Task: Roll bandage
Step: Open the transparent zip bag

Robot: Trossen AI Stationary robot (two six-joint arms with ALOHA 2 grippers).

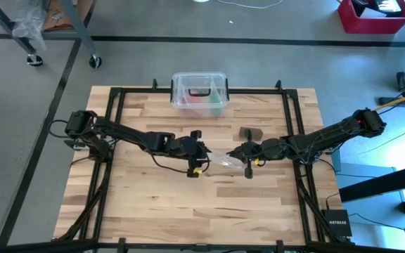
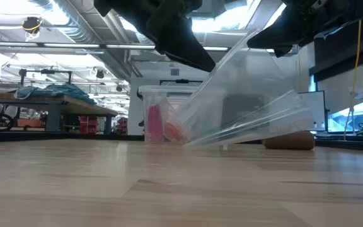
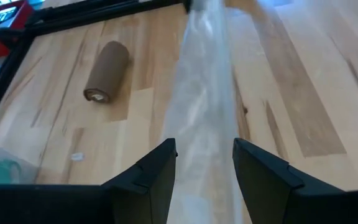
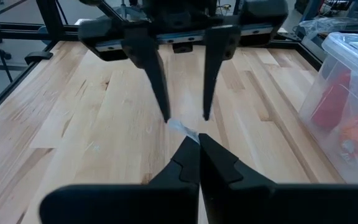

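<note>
The plastic bag (image 1: 220, 160) is hanging between the parted left gripper (image 1: 204, 156) and the clenched right gripper (image 1: 235, 152); the bandage (image 1: 250, 133) is lying rolled just beyond them.

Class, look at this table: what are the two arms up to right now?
Both arms meet mid-table over a clear plastic bag. The right tool is shut on one end of it; the left tool is open, with the bag running between its fingers. The bandage, already a brown roll, lies untouched near the clear plastic box.

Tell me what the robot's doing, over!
Right gripper shut on clear bag. Left gripper open around it. Bandage rolled, untouched on table.
</note>
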